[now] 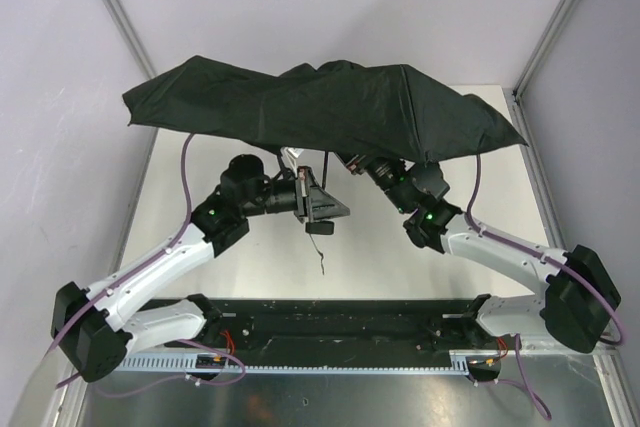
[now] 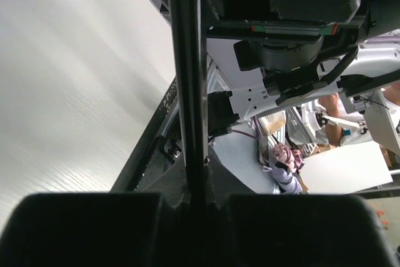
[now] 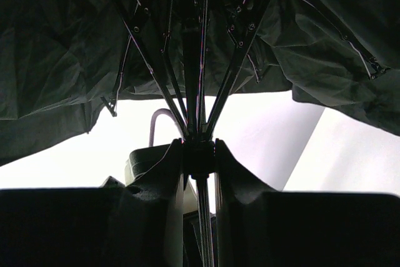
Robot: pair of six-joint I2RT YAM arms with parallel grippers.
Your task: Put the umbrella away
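The black umbrella (image 1: 330,102) hangs half spread above the table, its canopy draped over both wrists. My left gripper (image 1: 318,202) is shut on the umbrella's black shaft (image 2: 187,92), which runs up from between the jaws of my left gripper (image 2: 197,182). A thin wrist cord (image 1: 320,247) dangles below it. My right gripper (image 1: 357,163), partly hidden under the fabric, is shut on the black runner (image 3: 199,161) where the ribs (image 3: 164,70) meet. Its place in the right wrist view is gripper (image 3: 199,154), and the canopy (image 3: 62,48) fills the top of that view.
A white table (image 1: 420,267) lies under the arms, with a black base rail (image 1: 340,317) at its near edge. Grey walls and metal frame posts (image 1: 115,7) close in the back and sides. The right arm's body (image 2: 294,4) looms close above the left wrist.
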